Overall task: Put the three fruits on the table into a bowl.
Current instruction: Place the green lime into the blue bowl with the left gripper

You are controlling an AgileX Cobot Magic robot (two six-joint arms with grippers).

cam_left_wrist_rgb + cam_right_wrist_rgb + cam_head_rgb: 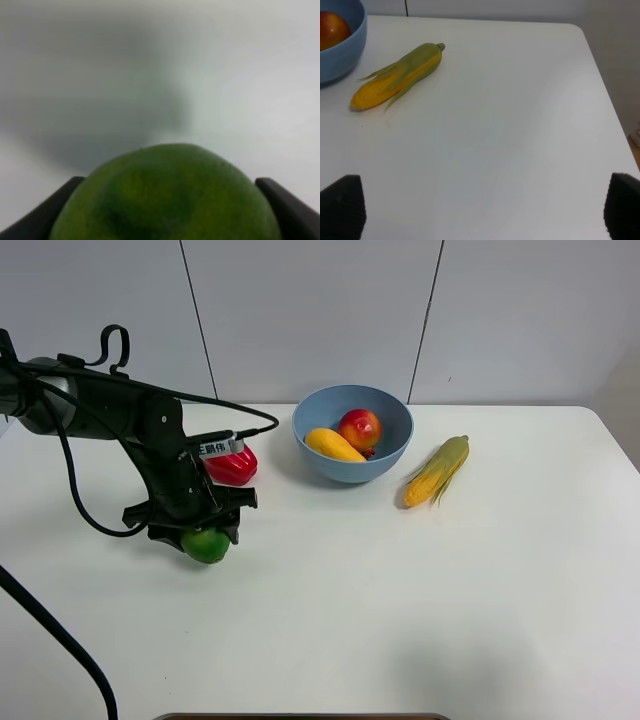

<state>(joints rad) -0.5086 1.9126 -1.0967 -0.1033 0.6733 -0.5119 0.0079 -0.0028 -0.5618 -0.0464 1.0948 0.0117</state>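
Observation:
My left gripper (205,533) is shut on the glossy green lime-like fruit (207,546) at the left of the white table (400,600), in front of the red pepper. Whether the fruit touches the table I cannot tell. In the left wrist view the lime-like fruit (167,185) fills the gap of the left gripper (170,215), with a dark finger on each side. The light-blue bowl (350,473) at the back middle holds the pomegranate (360,427) and the mango (335,445). My right gripper (480,210) stands open over bare table; the overhead view does not show it.
A red bell pepper (233,466) lies just behind the left gripper. A corn cob (437,470) in its green husk lies to the right of the bowl, and the corn cob (395,77) also shows beside the bowl (345,55) in the right wrist view. Black cables trail at the left.

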